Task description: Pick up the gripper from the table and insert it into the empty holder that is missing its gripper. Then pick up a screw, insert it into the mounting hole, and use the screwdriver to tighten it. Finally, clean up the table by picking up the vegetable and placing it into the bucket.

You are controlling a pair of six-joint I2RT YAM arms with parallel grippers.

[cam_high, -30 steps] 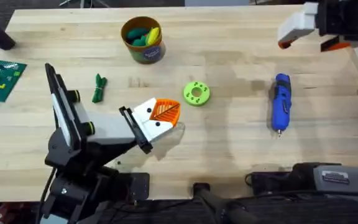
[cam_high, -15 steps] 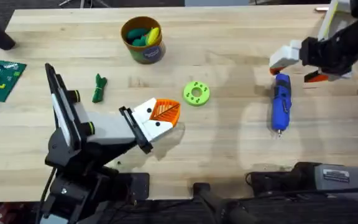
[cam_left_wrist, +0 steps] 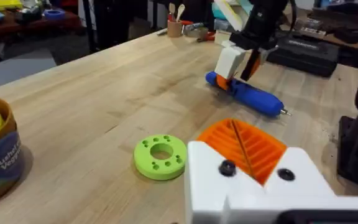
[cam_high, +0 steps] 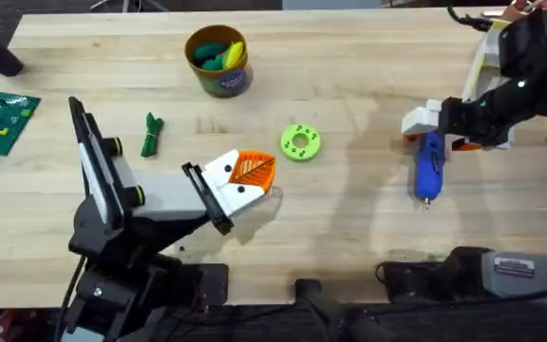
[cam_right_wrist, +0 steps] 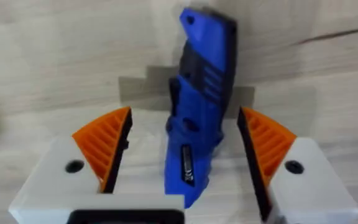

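Both of my grippers carry white fingers with orange ribbed pads. Over at the right of the overhead frame, my right gripper hangs low above the rear end of the blue screwdriver, its 2 fingers spread wide with 1 orange pad on each side of the blue body, and a gap shows between each pad and the tool, so I have hold of nothing. That screwdriver lies flat on the wooden table, its thin metal tip pointing toward the lower edge of the overhead frame. My left gripper is held raised near the frame's centre, its orange pads pressed together into 1 triangle and nothing between them. Just up and to the right of it lies a lime-green round disc ringed with small holes, apart from my pads. Left of centre, the dark green leafy vegetable rests on the wood, well apart from both grippers. Near the upper middle stands the ochre-yellow bucket, already holding green and yellow toy pieces. At the far left edge a green circuit board lies on the table. From my left wrist, the disc is near my fingers and the screwdriver lies farther off under the other gripper.
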